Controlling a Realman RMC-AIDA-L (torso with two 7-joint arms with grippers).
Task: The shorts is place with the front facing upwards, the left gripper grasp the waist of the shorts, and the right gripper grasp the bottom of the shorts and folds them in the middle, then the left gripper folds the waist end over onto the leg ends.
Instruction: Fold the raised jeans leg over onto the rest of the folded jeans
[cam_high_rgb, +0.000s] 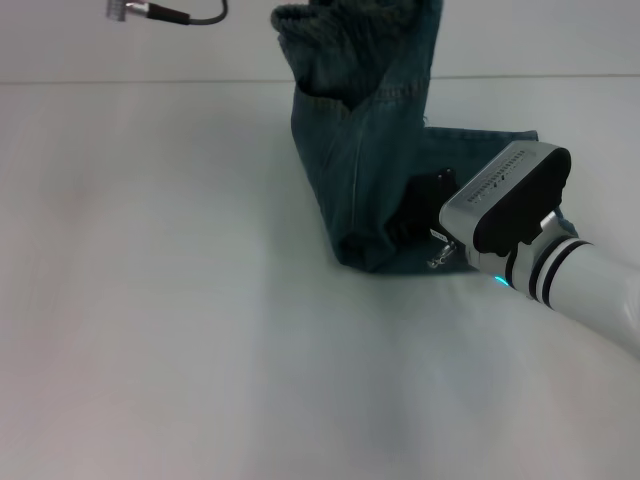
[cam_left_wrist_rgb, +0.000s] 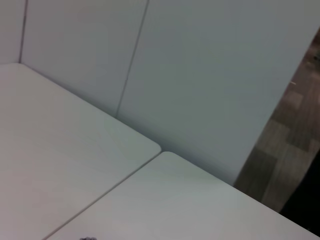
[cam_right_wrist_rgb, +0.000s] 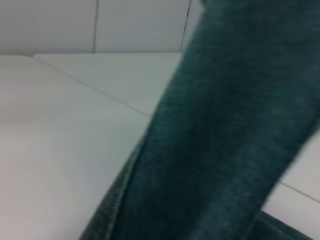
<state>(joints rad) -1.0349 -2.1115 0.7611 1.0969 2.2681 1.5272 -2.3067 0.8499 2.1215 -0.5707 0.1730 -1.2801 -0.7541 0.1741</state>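
Note:
The blue denim shorts (cam_high_rgb: 360, 150) stand half lifted off the white table (cam_high_rgb: 150, 300). Their waist end is raised toward the far edge and runs out of the head view at the top, while the leg ends lie flat on the table. My right gripper (cam_high_rgb: 415, 222) sits low at the leg ends, its black fingers closed on the denim near the hem. In the right wrist view the hanging denim (cam_right_wrist_rgb: 225, 140) fills the near side. The left gripper is in no view, and the left wrist view shows table, wall and some floor.
A black cable with a metal plug (cam_high_rgb: 165, 12) shows at the top left of the head view. A seam between two tabletops (cam_left_wrist_rgb: 115, 185) and a grey wall panel (cam_left_wrist_rgb: 200, 75) appear in the left wrist view. Bare table surface spreads to the left and front.

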